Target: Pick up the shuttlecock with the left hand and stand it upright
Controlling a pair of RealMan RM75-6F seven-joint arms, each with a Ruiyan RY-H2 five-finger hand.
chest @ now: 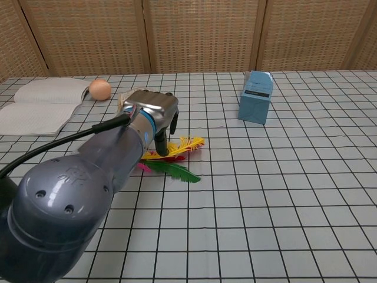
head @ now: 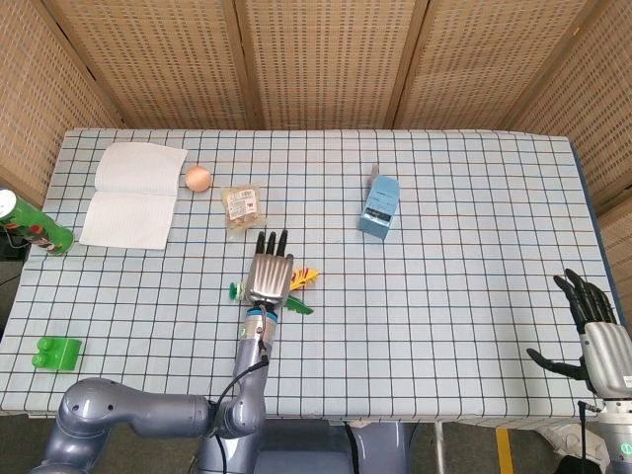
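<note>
The shuttlecock (chest: 177, 158) lies flat on the checked cloth, with yellow, red, pink and green feathers and a green base (head: 235, 290) pointing left. My left hand (head: 270, 276) hovers palm-down right over it, fingers stretched out and close together, holding nothing. In the chest view the left hand (chest: 154, 112) and forearm cover the shuttlecock's base; only the feather tips (chest: 189, 143) show. My right hand (head: 593, 334) stays off the table's right front corner, fingers spread, empty.
A blue carton (head: 379, 208) stands at centre right. Behind the left hand lie a small wrapped packet (head: 241, 205), an egg (head: 198, 178) and an open notebook (head: 133, 194). A green can (head: 35, 225) and a green block (head: 58, 353) sit at the left edge.
</note>
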